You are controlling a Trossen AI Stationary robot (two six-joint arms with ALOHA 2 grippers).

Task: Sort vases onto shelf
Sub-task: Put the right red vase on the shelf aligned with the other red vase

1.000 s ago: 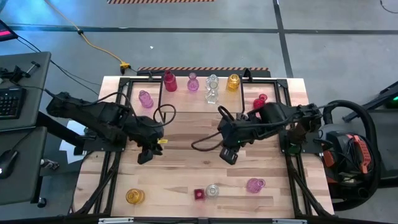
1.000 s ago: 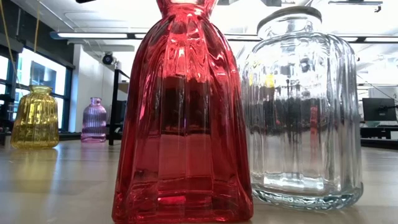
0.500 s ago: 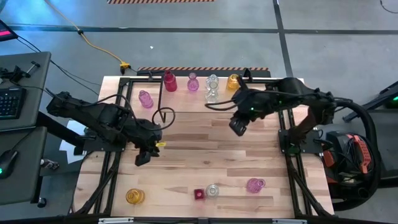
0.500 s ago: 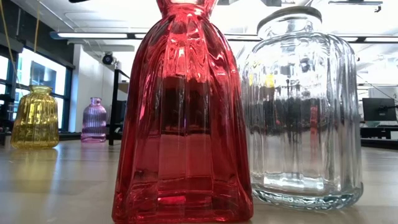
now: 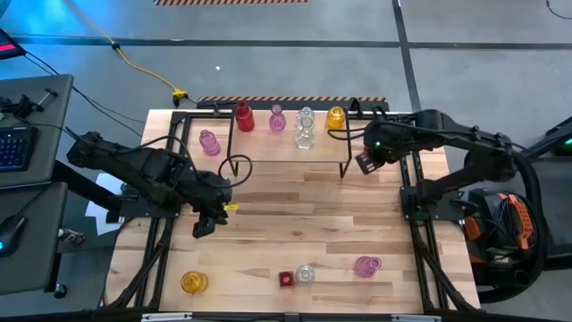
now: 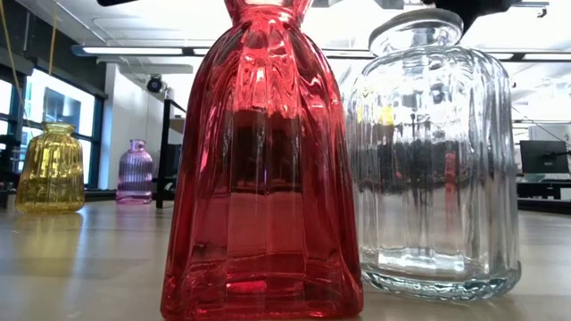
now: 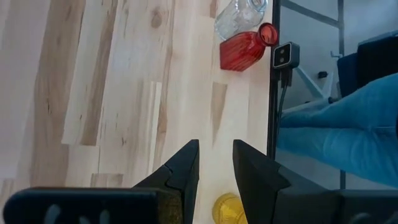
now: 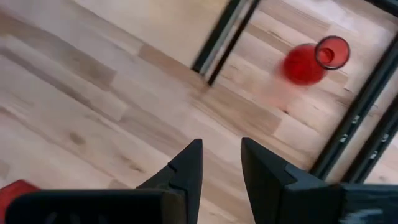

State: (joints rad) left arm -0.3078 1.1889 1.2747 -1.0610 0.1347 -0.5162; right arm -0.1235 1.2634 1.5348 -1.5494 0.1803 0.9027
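Observation:
The shelf point(image 5: 268, 148) stands at the table's far middle on black legs. On it are a red vase point(image 5: 243, 117), a pink one point(image 5: 277, 119), two clear ones point(image 5: 305, 125) and a yellow one point(image 5: 335, 117). Another pink vase point(image 5: 208, 142) stands left of it. My right gripper point(image 5: 362, 164) hangs open and holding nothing by the shelf's right legs. A red vase point(image 8: 308, 62) stands on the table just beyond it. My left gripper point(image 5: 202, 227) hovers open and holding nothing over the table's left middle. Several vases stand along the near edge: yellow point(image 5: 193, 283), red point(image 5: 286, 279), clear point(image 5: 307, 274), pink point(image 5: 365, 266).
The shelf's black legs point(image 8: 217, 37) stand close to my right gripper. A black frame rail point(image 8: 360, 106) runs past the red vase. Bare wood lies across the table's middle. A person's leg in blue trousers point(image 7: 342, 130) shows past the table's near edge.
My right gripper has swung from the table's middle toward the far right, ending beside the shelf's right legs, and has rolled as it went. Its fingers keep the same gap. No vase has moved.

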